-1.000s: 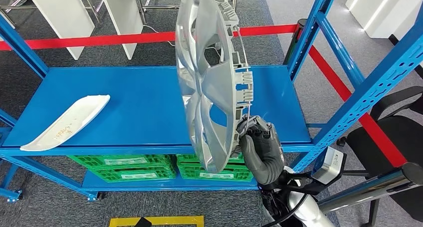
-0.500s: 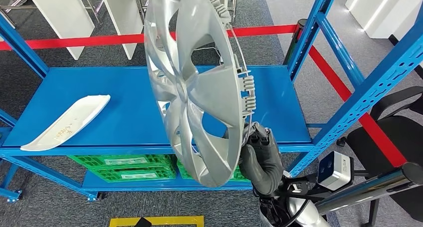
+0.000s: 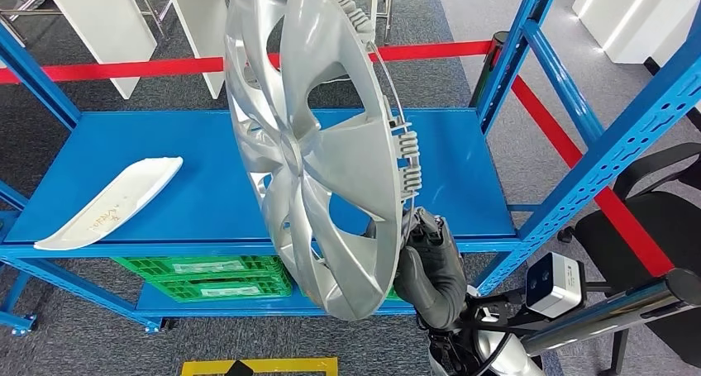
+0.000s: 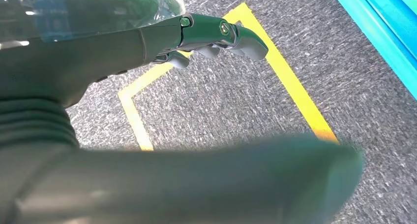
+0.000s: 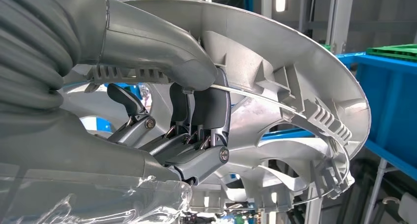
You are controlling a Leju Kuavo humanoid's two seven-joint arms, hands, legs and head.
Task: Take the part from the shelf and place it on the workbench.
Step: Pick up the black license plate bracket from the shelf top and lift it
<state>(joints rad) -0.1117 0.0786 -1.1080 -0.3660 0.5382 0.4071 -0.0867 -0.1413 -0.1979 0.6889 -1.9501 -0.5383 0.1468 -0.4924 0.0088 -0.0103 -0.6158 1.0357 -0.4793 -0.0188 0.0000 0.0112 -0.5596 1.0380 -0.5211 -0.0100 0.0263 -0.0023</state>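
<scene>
The part is a silver plastic wheel cover [image 3: 318, 145], held on edge in the air in front of the blue shelf [image 3: 207, 178], clear of the shelf deck. The right hand [image 3: 430, 264] grips it at the lower rim, thumb on one side and fingers on the other; the right wrist view shows the fingers [image 5: 196, 135] clamped on the rim next to the wire retaining ring [image 5: 275, 103].

Handling judgement: the cover is probably light and fairly stiff, but broad and thin, so a single grip at the rim gives it long leverage and it is likely to swing or twist. The smooth painted face looks slippery. The ribbed clips on the back rim [image 3: 409, 157] look breakable; take hold on the solid rim between clips, not on the wire ring.

The left hand [image 4: 216, 34] hangs over the carpet near a yellow floor marking [image 4: 295, 96], holding nothing, fingers lightly curved and apart.

Surroundings: a white curved panel [image 3: 112, 202] lies on the shelf deck, well apart from the cover. Green crates [image 3: 207, 277] sit on the lower level. The blue upright [image 3: 612, 145] on the right and a black chair [image 3: 653, 211] stand near the carrying arm and could catch the wide disc on a turn. No bench can be identified with certainty
</scene>
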